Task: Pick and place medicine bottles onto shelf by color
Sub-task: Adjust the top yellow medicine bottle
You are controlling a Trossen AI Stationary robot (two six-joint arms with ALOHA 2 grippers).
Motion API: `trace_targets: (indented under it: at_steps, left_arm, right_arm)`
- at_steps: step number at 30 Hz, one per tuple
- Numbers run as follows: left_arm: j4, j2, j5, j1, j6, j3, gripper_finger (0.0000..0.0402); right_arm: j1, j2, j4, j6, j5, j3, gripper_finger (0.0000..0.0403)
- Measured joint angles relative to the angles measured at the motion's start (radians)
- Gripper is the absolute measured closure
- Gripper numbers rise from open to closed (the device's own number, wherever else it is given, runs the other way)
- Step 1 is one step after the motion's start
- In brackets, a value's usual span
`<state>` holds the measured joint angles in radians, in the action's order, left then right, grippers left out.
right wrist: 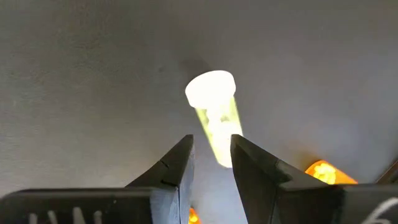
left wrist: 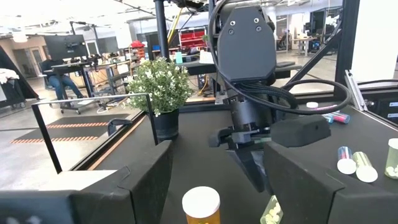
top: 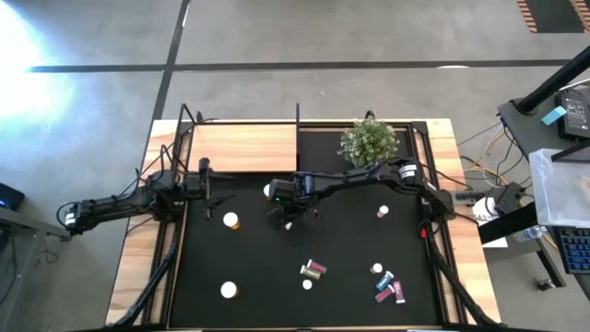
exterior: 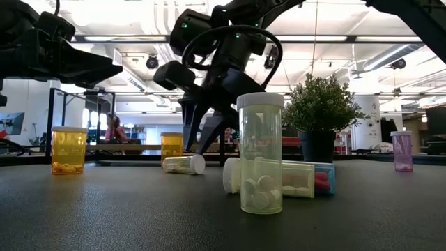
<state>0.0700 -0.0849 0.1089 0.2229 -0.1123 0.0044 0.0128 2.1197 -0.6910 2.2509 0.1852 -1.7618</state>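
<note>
1. My left gripper waits with its fingers spread and empty, just off the shelf; an orange bottle stands ahead of it.
2. My right gripper hangs nearly shut, holding nothing, over the yellowish bottle.
3. That bottle lies on its side just beyond the fingertips, long axis running away from them, cap outermost; I judge the right arm nearer.

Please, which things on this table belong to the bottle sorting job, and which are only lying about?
Belong to the job:
medicine bottles, some standing, some lying
shelf

Only lying about:
plant
black mat
</note>
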Motion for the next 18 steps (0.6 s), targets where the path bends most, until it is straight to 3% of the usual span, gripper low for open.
trace_targets:
  at_steps: [7, 18]
  left_arm:
    - [0.0, 0.0, 0.0, 0.0, 0.0, 0.0, 0.0166]
    - [0.0, 0.0, 0.0, 0.0, 0.0, 0.0, 0.0166]
  right_arm:
    - [-0.002, 0.0, -0.003, 0.011, -0.004, 0.0, 0.0307]
    - [-0.002, 0.003, -0.008, -0.105, -0.039, 0.0, 0.0307]
